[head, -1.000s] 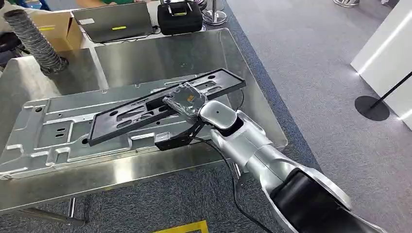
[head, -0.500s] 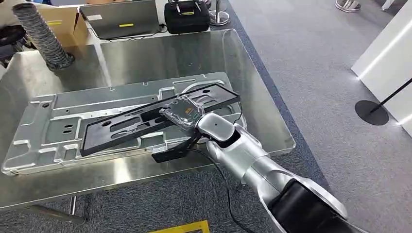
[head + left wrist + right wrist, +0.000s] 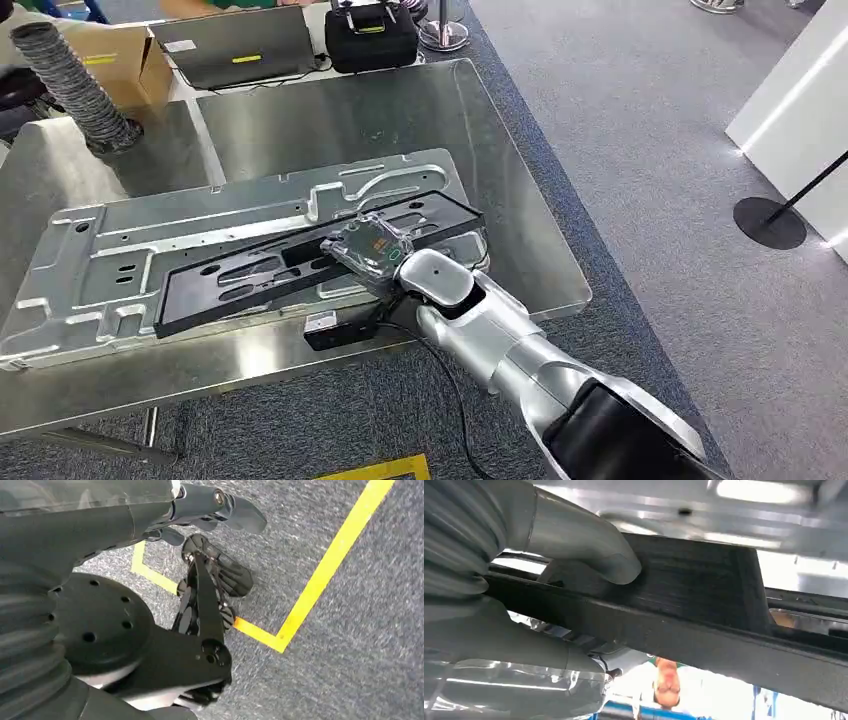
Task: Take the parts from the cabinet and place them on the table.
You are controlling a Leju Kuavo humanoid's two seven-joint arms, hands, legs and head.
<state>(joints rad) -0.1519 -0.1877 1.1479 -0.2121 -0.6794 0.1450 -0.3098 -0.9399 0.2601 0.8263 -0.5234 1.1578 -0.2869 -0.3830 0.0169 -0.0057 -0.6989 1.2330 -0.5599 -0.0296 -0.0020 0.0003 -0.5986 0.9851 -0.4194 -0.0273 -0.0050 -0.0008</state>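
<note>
Right hand [image 3: 368, 247] grips the black frame part [image 3: 260, 270] near its middle, thumb [image 3: 589, 547] pressed on the rail, fingers wrapped under. Part sits low over the silver stamped panel [image 3: 120, 260] on the steel table [image 3: 400, 110]; contact with the panel unclear. Long axis runs roughly 8 to 2 o'clock in head view, far end toward 2. Part extends both ways from the hand, mostly toward 8. Left hand [image 3: 210, 580] hangs over the carpet, fingers loosely apart, holding nothing; right is the nearer.
</note>
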